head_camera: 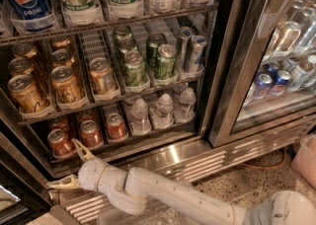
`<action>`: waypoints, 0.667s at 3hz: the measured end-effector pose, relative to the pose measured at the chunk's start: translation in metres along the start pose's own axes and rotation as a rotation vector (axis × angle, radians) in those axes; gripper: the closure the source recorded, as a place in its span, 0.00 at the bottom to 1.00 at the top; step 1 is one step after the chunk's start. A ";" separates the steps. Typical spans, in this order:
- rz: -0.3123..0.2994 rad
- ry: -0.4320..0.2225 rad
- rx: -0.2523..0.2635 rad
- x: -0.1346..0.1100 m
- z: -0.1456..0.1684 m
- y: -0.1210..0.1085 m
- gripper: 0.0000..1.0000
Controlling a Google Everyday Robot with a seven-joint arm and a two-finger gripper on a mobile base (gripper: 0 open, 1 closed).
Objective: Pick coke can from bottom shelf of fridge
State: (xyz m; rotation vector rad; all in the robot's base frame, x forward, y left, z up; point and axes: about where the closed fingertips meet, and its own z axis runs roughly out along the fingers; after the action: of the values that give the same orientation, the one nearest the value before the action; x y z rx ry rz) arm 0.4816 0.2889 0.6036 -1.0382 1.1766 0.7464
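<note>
The fridge stands open with a shiny steel frame. Its bottom shelf holds several red coke cans at the left, the front ones being a left can, a middle can and a right can. My gripper is open and empty, with one finger pointing up at the shelf's front edge and the other pointing left. It sits just in front of and below the left and middle coke cans, touching none.
Small water bottles stand on the bottom shelf right of the coke cans. Orange-gold cans and green cans fill the rack above. A steel vent grille lies below. A second glass-door compartment is at the right.
</note>
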 end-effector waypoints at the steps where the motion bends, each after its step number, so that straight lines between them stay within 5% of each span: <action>1: -0.011 -0.004 0.063 0.001 0.004 0.005 0.14; 2: -0.021 0.013 0.134 0.003 0.007 0.004 0.14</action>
State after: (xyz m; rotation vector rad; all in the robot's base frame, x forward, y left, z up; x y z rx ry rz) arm 0.4812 0.2972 0.5998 -0.9438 1.2079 0.6368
